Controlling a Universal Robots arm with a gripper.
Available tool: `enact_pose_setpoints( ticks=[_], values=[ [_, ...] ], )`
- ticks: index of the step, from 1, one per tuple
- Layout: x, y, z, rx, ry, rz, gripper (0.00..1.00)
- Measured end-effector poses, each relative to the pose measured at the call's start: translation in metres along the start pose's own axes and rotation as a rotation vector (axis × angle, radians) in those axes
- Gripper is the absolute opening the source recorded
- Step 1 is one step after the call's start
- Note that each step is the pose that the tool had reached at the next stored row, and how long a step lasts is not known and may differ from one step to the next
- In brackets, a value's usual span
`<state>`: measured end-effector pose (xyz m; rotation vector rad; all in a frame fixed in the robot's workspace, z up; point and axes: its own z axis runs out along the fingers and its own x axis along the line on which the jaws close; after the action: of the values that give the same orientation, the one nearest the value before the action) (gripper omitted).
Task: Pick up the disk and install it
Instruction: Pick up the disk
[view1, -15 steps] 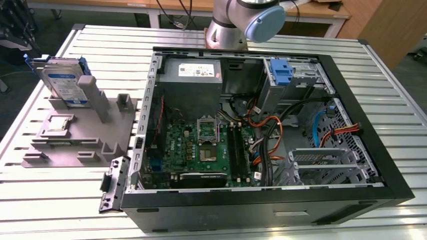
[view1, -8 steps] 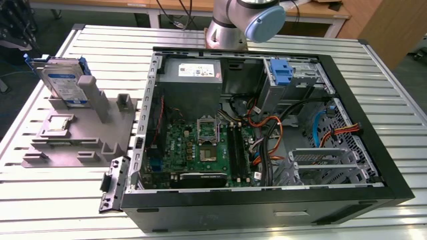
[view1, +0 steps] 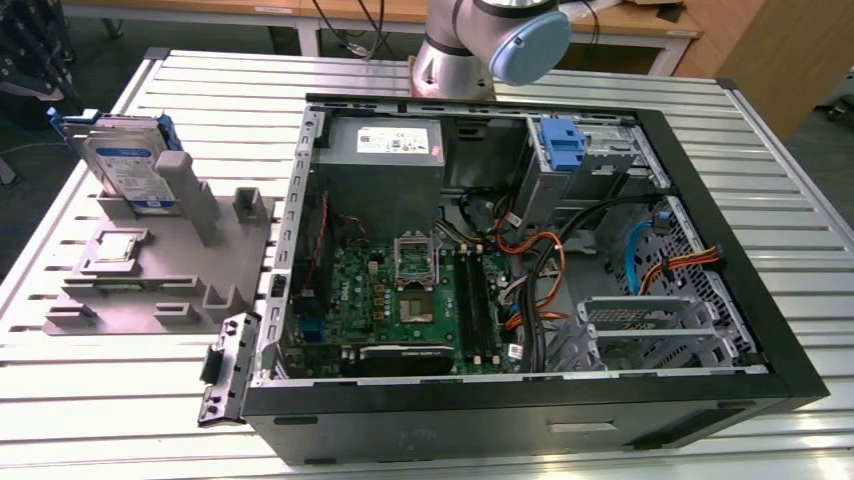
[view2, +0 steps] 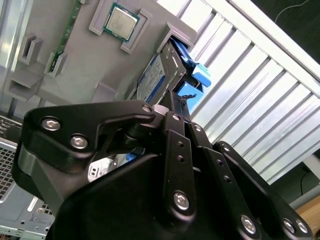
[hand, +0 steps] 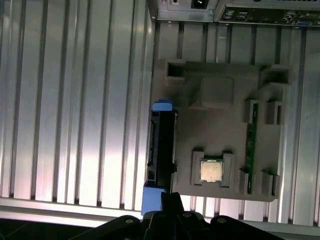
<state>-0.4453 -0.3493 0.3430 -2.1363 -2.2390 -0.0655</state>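
**A:** Where is the disk?

**B:** The disk (view1: 124, 165) stands on edge in a slot of the grey holder (view1: 147, 290), at the exterior view's left, beside the open case (view1: 534, 410). Its label faces the camera, and its blue frame shows at both ends.

**A:** Are both on the table?

**B:** Yes. The holder and the case sit just beside each other on the slatted metal table (view1: 787, 200).

**A:** What else does the holder carry?

**B:** A square chip (view1: 118, 247) lies flat in its own recess, nearer the exterior camera than the disk. In the first wrist view a green memory stick (hand: 251, 135) sits on the holder too, and the chip lies between it and the disk.

**A:** And the end effector?

**B:** In both wrist views the end effector (view2: 177, 100) hangs over the holder, with its black links in the foreground. Its tip lines up near one blue end of the disk. It is pressed together, but I cannot tell whether it touches the frame. The disk sits in its slot, not yet picked up.

**A:** What about the case?

**B:** It lies on its side with the lid off, showing the green board (view1: 400, 290) and orange cables (view1: 534, 250). A blue bracket (view1: 561, 140) sits in the far bay, and the arm (view1: 481, 40) rises behind the case.
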Motion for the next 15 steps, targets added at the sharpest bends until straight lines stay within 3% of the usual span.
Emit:
enact_pose_setpoints(
  ticks=[5, 9, 15],
  values=[
    [-0.0001, 0.0002, 0.0001, 0.0005, 0.0005, 0.001, 0.1],
    [0.0001, 0.0004, 0.0008, 0.0076, 0.0075, 0.009, 0.1],
    [0.0084, 0.001, 0.0026, 0.0108, 0.0065, 0.019, 0.1]
  ],
)
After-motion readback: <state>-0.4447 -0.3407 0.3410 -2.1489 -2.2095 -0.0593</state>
